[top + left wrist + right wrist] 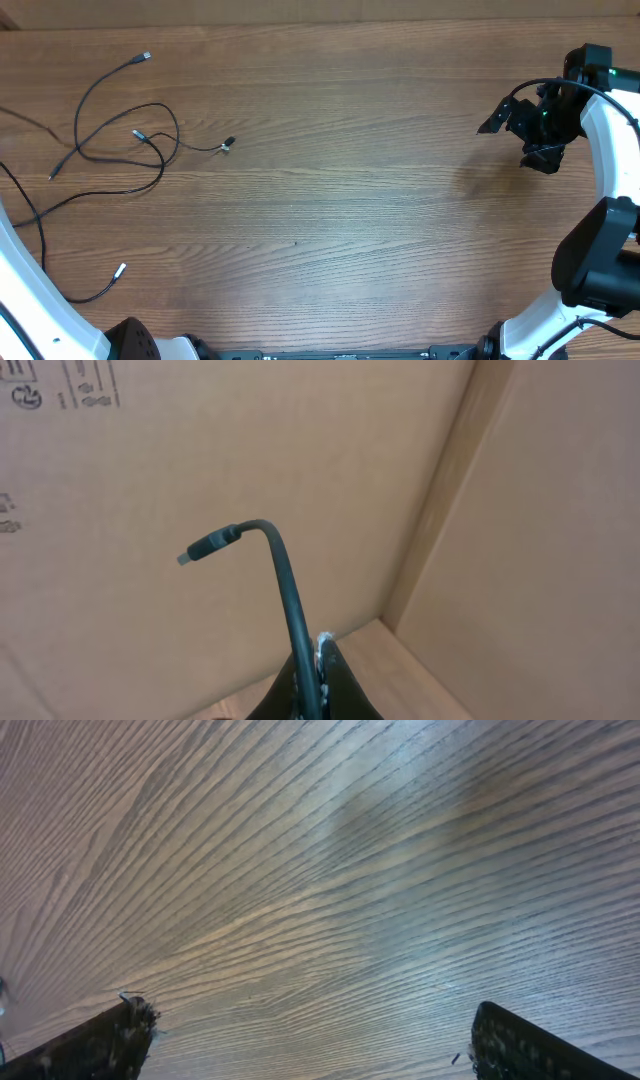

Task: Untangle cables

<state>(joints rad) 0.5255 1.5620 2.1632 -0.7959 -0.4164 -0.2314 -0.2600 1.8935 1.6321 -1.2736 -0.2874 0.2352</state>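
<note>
My left fingers (338, 695) clamp thin black plug-tipped cable (285, 575); right fingers (90, 1045) wide above brown wooden worktop (320, 870); I see loose black cords (148, 143) near left edge.

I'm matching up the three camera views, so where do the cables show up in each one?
Overhead: cables lie spread loose at the table's left end.
Left wrist: one cable, plug end up, clamped in the shut left gripper.
Right wrist: none; the open right gripper frames bare wood.
Shared landmark: the wood-grain table, in overhead and right wrist.
</note>
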